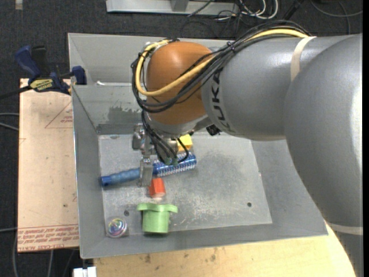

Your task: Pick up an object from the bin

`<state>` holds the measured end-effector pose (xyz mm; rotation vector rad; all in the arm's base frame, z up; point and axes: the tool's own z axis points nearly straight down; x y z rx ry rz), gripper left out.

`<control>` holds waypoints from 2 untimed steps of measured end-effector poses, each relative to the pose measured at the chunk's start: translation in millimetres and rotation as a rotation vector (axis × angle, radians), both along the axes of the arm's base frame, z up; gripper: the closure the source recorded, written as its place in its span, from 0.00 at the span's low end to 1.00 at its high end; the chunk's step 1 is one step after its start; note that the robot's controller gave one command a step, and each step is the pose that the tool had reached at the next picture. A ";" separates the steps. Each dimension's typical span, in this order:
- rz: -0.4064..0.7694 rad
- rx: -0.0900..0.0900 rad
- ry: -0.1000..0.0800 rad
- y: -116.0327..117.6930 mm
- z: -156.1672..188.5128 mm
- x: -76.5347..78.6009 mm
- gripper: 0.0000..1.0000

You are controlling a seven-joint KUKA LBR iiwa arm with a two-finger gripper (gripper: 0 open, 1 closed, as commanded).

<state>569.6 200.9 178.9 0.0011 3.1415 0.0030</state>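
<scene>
Nearest to me, in the lower left corner of the grey metal bin (230,195), lay a small shiny round trinket (116,228) with a purplish gleam. Just to its right was a green plastic cylinder with a flanged rim (155,218), lying on its side and apart from the trinket. A little farther up the frame, above the green cylinder, sat a small orange-red piece (157,187), just below and right of the gripper (147,178). The gripper hung low over the bin floor, left of the frame's middle. Its tip was at the middle of a long blue plastic brush (121,179), where the plain handle meets the bristled head. Whether it was spread or pinched together I could not tell from where I stood, nor whether it touched the brush. The brush lay slantwise, its handle running to the lower left and its toothed head to the upper right. Beyond the head a yellow block (185,141) peeked out from under the wrist. Farther still rose the rounded orange cover (173,79) with yellow and black cables looped over it. Behind it the thick grey arm (300,97) reached in from the right.
</scene>
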 end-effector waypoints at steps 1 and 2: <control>0.045 -0.004 0.006 -61.0 -113.6 8.6 0.00; 0.048 0.000 -0.001 -57.5 -108.6 10.5 1.00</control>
